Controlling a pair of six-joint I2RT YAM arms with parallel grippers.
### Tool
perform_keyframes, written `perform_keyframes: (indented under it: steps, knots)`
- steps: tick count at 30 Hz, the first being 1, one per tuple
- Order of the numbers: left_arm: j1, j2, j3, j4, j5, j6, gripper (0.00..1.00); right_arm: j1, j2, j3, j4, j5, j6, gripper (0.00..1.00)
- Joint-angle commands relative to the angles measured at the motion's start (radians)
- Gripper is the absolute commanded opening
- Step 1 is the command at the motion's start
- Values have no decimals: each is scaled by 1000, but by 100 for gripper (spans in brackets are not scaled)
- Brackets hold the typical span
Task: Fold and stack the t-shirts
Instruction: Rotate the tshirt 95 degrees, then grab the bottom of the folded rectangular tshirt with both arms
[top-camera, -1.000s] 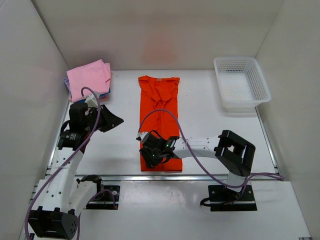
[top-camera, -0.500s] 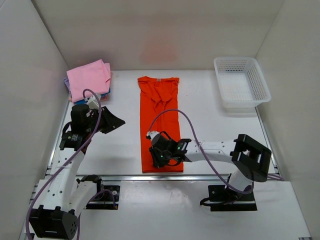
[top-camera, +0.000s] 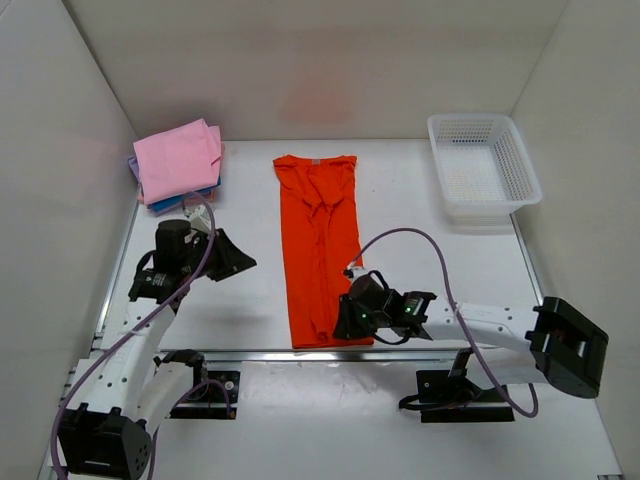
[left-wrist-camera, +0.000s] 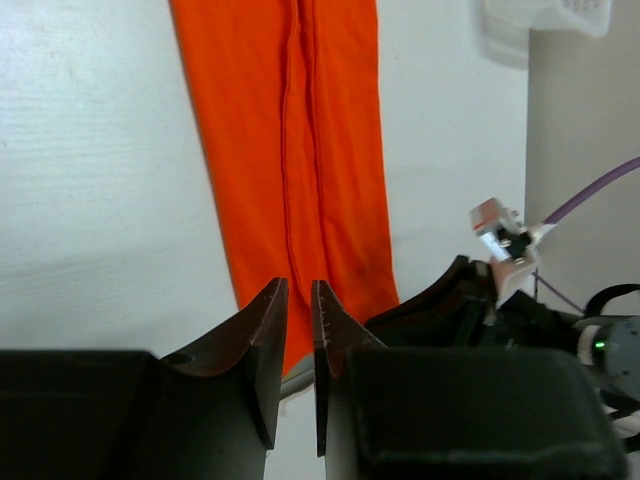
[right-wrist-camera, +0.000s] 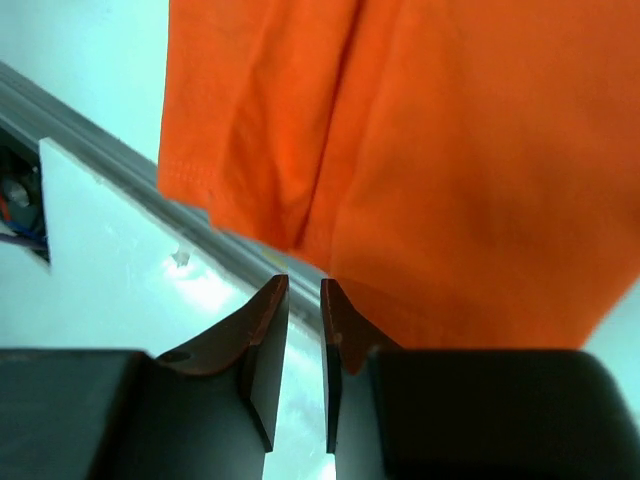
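The bright orange t-shirt (top-camera: 318, 240) lies as a long narrow strip down the middle of the table, collar at the far end. It also shows in the left wrist view (left-wrist-camera: 290, 150) and the right wrist view (right-wrist-camera: 450, 150). My right gripper (top-camera: 341, 327) is low at the shirt's near right corner, jaws shut with nothing between them (right-wrist-camera: 304, 282). My left gripper (top-camera: 243, 262) hovers left of the shirt, slightly open and empty (left-wrist-camera: 298, 285). A folded pink t-shirt (top-camera: 178, 158) tops a stack at the back left, with a blue one (top-camera: 165, 205) and a purple edge (top-camera: 132, 166) under it.
A white mesh basket (top-camera: 521, 160) stands at the back right, and its corner shows in the left wrist view (left-wrist-camera: 545, 12). A metal rail (top-camera: 250, 352) runs along the table's near edge, just below the shirt's hem. White walls close in the sides and back.
My right gripper has slid from the shirt's near left corner to its near right corner, and the lower part of the shirt lies straighter. My left gripper has moved slightly nearer and rightward.
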Motion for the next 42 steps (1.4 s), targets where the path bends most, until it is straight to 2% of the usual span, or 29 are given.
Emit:
perform_keyframes:
  steps: [1,5,8,11,14,18,21,25,30,38,42]
  knots:
    - [-34,-23,-42,-18,-14,26,27,10,-97,-27,18,49,111,17]
    - [-117,-39,-112,-36,-38,26,28,-33,-185,-48,-57,86,120,16]
    - [-213,-54,-152,-79,-92,26,28,-102,-234,-60,-106,35,83,18]
    - [-263,-81,-232,-76,-87,-9,28,-186,-280,-80,-152,-2,57,22]
    - [-316,-169,-352,3,-75,-112,28,-274,-329,-122,-175,-49,33,30]
    - [-370,-187,-461,97,-80,-204,29,-357,-344,-166,-210,-104,16,33]
    - [-430,-137,-478,143,-93,-219,33,-368,-331,-188,-224,-123,6,34]
    - [-493,-106,-494,268,-115,-308,33,-363,-321,-220,-195,-152,22,35]
    - [-574,13,-485,329,-150,-340,34,-368,-301,-240,-163,-181,25,37]
    - [-658,156,-468,408,-224,-360,34,-357,-257,-251,-97,-232,42,42]
    - [-689,205,-476,468,-253,-399,38,-342,-222,-248,-56,-241,49,43]
